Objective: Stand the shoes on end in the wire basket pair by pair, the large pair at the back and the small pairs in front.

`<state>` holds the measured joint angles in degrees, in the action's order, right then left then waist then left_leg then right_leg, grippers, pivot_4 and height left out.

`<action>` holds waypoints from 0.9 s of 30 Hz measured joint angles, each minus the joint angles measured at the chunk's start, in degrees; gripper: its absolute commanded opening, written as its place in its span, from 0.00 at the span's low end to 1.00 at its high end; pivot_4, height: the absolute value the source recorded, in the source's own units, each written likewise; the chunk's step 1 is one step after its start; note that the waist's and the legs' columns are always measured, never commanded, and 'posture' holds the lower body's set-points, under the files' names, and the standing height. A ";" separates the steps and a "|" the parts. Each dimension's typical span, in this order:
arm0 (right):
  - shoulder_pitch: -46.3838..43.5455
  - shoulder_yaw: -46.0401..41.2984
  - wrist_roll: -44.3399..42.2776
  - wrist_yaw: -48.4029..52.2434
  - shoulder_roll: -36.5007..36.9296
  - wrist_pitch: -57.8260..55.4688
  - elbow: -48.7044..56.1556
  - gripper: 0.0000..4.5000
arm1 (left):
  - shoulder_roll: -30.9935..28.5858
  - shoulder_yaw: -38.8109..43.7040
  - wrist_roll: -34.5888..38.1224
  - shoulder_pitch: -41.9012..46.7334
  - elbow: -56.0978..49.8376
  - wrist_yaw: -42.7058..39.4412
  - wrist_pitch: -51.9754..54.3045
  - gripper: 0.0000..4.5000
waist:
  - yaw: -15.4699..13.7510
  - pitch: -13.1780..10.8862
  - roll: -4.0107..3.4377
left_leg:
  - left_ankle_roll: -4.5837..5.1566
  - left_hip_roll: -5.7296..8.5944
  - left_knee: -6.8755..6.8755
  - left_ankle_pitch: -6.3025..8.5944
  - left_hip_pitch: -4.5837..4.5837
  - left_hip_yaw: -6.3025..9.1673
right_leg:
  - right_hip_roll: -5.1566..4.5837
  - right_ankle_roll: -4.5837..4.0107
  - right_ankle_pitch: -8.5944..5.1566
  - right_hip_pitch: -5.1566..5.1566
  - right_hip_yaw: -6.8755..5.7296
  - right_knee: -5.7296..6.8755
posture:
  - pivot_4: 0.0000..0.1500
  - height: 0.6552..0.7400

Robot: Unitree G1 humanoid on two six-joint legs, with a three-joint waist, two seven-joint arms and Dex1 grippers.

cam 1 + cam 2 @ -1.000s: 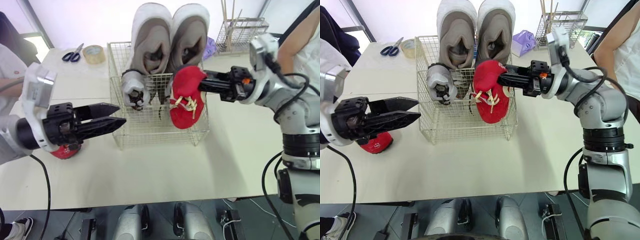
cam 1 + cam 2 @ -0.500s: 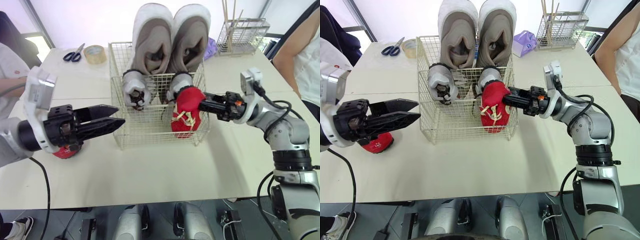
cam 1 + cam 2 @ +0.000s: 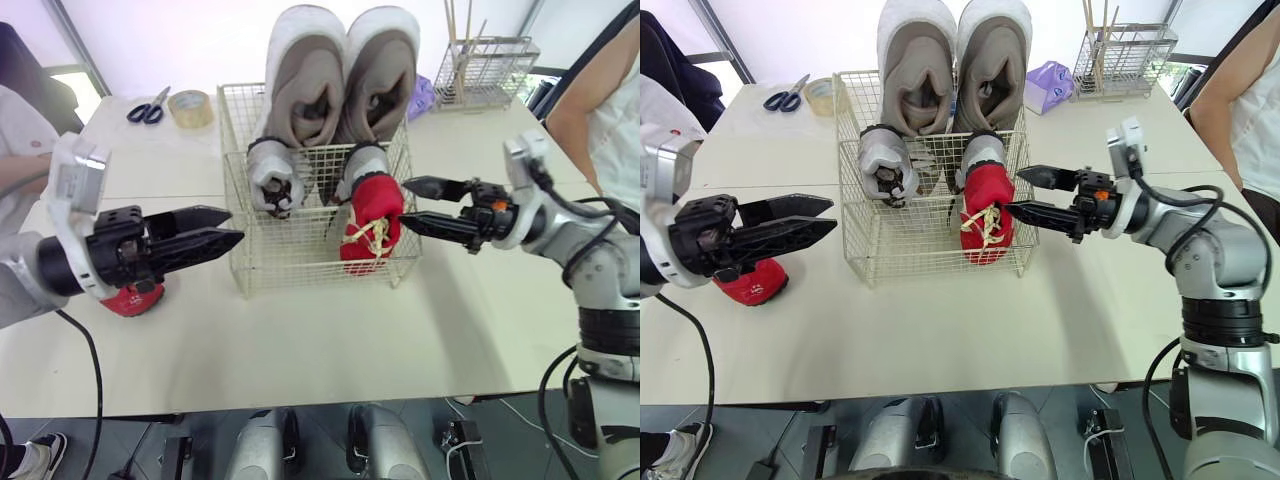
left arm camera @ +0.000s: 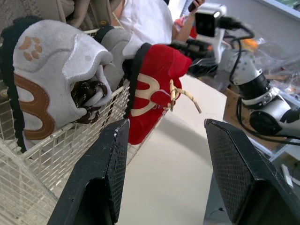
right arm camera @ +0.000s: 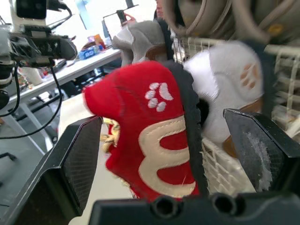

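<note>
Fingers spread wide, the right gripper (image 3: 403, 200) faces the red shoe (image 3: 370, 215) standing on end just ahead, in the wire basket (image 3: 300, 262). The left gripper (image 3: 234, 224), only part open, hovers above a second red shoe (image 3: 130, 298).

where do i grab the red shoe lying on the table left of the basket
Probably from above with the left gripper, which is part open and nearest it. The red shoe lies low on the table with its sides free, so pinch across its narrow width. Most of it is hidden, so I cannot tell heel from toe.
</note>
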<state>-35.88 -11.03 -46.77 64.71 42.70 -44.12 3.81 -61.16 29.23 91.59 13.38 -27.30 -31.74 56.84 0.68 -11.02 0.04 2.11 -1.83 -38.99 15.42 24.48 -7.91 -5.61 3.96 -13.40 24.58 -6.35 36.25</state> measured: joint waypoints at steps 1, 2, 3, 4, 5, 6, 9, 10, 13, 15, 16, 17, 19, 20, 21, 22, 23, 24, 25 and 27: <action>0.00 -0.37 -0.63 -0.19 0.46 -0.60 0.55 0.99 | 0.12 -0.17 -0.16 -0.02 0.00 -0.11 0.00 0.59 | 0.01 0.00 0.00 | 0.00 0.00 0.00 0.00 0.00 0.00 | 0.00 0.00 0.00 0.00 0.00 0.00 | 1.00 1.00; 0.00 -1.00 -1.60 -0.36 1.04 -1.47 1.41 0.99 | 0.29 -0.28 -0.42 -0.12 0.01 -0.27 0.00 0.59 | 0.01 0.00 0.00 | 0.00 0.00 0.00 0.00 0.00 0.00 | 0.00 0.00 0.00 0.00 0.00 0.00 | 1.00 1.00; -0.04 -1.48 -2.19 -0.53 1.29 -2.01 2.18 0.99 | 0.36 -0.28 -0.62 -0.22 0.01 -0.34 0.00 0.59 | 0.01 0.00 0.00 | 0.00 0.00 0.00 0.00 0.00 0.00 | 0.00 0.00 0.00 0.00 0.00 0.00 | 1.00 1.00; -0.07 -1.97 -3.30 -0.81 1.42 -2.82 3.06 0.99 | 0.39 -0.28 -0.92 -0.26 0.03 -0.40 0.00 0.59 | 0.00 0.00 0.00 | 0.00 0.00 0.00 0.00 0.00 0.00 | 0.00 0.00 0.00 0.00 0.00 0.00 | 1.00 1.00; -0.06 -2.33 -4.22 -1.01 1.57 -3.61 3.93 0.99 | 0.39 -0.28 -1.05 -0.31 0.07 -0.48 0.00 0.59 | -0.01 0.00 0.00 | 0.00 0.00 0.00 0.00 0.00 0.00 | -0.01 0.00 0.00 0.00 0.00 0.00 | 1.00 1.00; -0.06 -2.66 -4.88 -1.23 1.84 -4.22 4.72 0.99 | 0.40 -0.28 -1.13 -0.35 0.10 -0.57 0.00 0.59 | -0.01 0.00 0.00 | 0.01 0.00 0.00 0.00 0.00 0.00 | -0.01 0.00 0.00 0.00 0.00 0.00 | 1.00 1.00; -0.06 -3.33 -5.86 -1.60 2.89 -4.62 5.13 0.99 | 0.40 -0.20 -1.71 -1.16 0.28 -0.74 0.00 0.59 | -0.13 0.00 0.01 | 0.02 0.02 0.00 0.01 0.00 0.00 | -0.03 0.00 0.00 0.00 0.00 -0.01 | 1.00 1.00; -0.06 -3.57 -5.93 -1.73 3.19 -4.62 4.99 0.99 | 0.40 -0.13 -2.11 -1.58 0.35 -0.82 0.01 0.59 | -0.13 0.00 0.01 | 0.02 0.02 -0.01 0.01 0.00 0.00 | -0.03 0.00 0.00 0.00 0.00 -0.01 | 1.00 1.00; -2.56 -5.28 -7.07 -2.19 3.62 -4.93 1.51 1.00 | 0.20 2.28 -2.76 -3.55 1.78 -0.96 0.20 0.70 | -0.01 -0.02 -0.02 | 0.03 0.02 -0.01 0.01 0.01 -0.01 | -0.03 0.00 0.00 0.02 0.00 -0.01 | 1.00 1.00; -6.59 -7.86 -8.57 -2.68 4.26 -5.22 -2.23 1.00 | -0.23 4.90 -2.80 -4.54 4.53 -0.69 0.50 0.86 | 0.09 -0.05 -0.07 | 0.03 0.00 0.00 0.01 0.01 -0.02 | -0.01 -0.01 0.00 0.05 0.01 0.00 | 1.00 1.00; -9.78 -9.01 -9.28 -3.13 4.52 -5.42 -4.17 1.00 | -0.35 6.78 -2.76 -4.93 6.55 -0.27 0.61 0.97 | 0.18 -0.05 -0.08 | 0.03 -0.02 0.03 0.01 0.01 -0.02 | 0.00 -0.02 -0.01 0.08 0.01 0.00 | 1.00 1.00; -12.04 -9.75 -9.86 -3.51 4.48 -5.44 -4.97 1.00 | -0.43 8.34 -2.83 -5.15 8.01 0.21 0.61 0.99 | 0.25 -0.05 -0.08 | 0.02 -0.03 0.07 0.00 0.01 -0.01 | 0.01 -0.02 -0.01 0.09 0.01 0.00 | 1.00 1.00; -18.27 -10.07 -11.02 -4.57 3.29 -5.42 -6.14 1.00 | -0.61 13.27 -4.63 -6.49 12.10 2.17 0.44 0.99 | 0.58 -0.05 -0.09 | 0.00 -0.05 0.13 0.00 0.01 -0.02 | 0.01 -0.02 -0.01 0.14 0.02 0.00 | 1.00 1.00; -20.55 -9.79 -11.32 -5.14 2.55 -5.38 -6.21 1.00 | -0.71 15.30 -6.20 -6.94 13.79 3.28 0.23 0.99 | 0.61 -0.05 -0.08 | -0.01 -0.06 0.15 -0.01 0.01 -0.02 | 0.02 -0.02 -0.01 0.15 0.02 0.00 | 1.00 1.00; -22.38 -9.17 -11.51 -5.47 1.75 -5.39 -6.06 1.00 | -0.83 17.01 -7.81 -7.42 15.19 4.46 0.14 0.99 | 0.55 -0.05 -0.08 | -0.01 -0.06 0.16 -0.01 0.01 -0.02 | 0.01 -0.02 -0.01 0.16 0.02 0.00 | 1.00 1.00; -24.55 -7.06 -11.01 -5.53 0.29 -5.38 -5.21 1.00 | -1.09 19.43 -10.48 -8.81 16.42 6.12 0.08 0.99 | 0.64 -0.05 -0.09 | -0.02 -0.06 0.17 -0.01 0.01 -0.06 | 0.01 -0.01 0.00 0.19 0.03 0.00 | 1.00 1.00; -25.96 -4.14 -10.47 -5.13 -0.84 -5.38 -3.26 1.00 | -1.50 21.37 -13.12 -9.72 17.94 7.88 0.06 0.99 | 0.66 -0.05 -0.09 | -0.02 -0.06 0.21 -0.01 0.02 -0.08 | -0.01 -0.01 0.00 0.23 0.04 0.01 | 1.00 1.00; -26.54 -1.88 -10.25 -4.67 -1.71 -5.39 -1.53 1.00 | -1.63 22.58 -14.85 -10.08 19.00 8.98 0.02 0.99 | 0.60 -0.04 -0.08 | -0.03 -0.07 0.21 -0.01 0.03 -0.08 | 0.00 -0.01 0.00 0.23 0.04 0.01 | 1.00 1.00; -27.14 1.03 -9.68 -3.60 -3.00 -5.35 0.30 1.00 | -1.65 24.47 -16.71 -11.18 19.84 10.11 0.08 0.99 | 0.53 -0.04 -0.07 | -0.04 -0.07 0.21 0.00 0.05 -0.09 | -0.02 -0.01 0.00 0.26 0.04 0.01 | 1.00 1.00; -27.37 6.04 -9.05 -0.84 -5.40 -4.87 3.65 1.00 | -1.29 29.50 -18.72 -15.10 21.93 10.89 1.22 0.99 | 0.53 -0.04 -0.06 | -0.02 -0.05 0.22 0.02 0.17 -0.13 | -0.08 0.00 0.00 0.38 0.04 0.00 | 1.00 1.00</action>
<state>-63.24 -4.98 -55.82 63.87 37.30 -48.99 7.46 -62.45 58.73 72.86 -1.72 -5.38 -20.84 58.06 1.21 -11.06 -0.02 2.09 -1.88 -38.77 15.44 24.64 -8.05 -5.69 3.96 -13.40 24.96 -6.31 36.25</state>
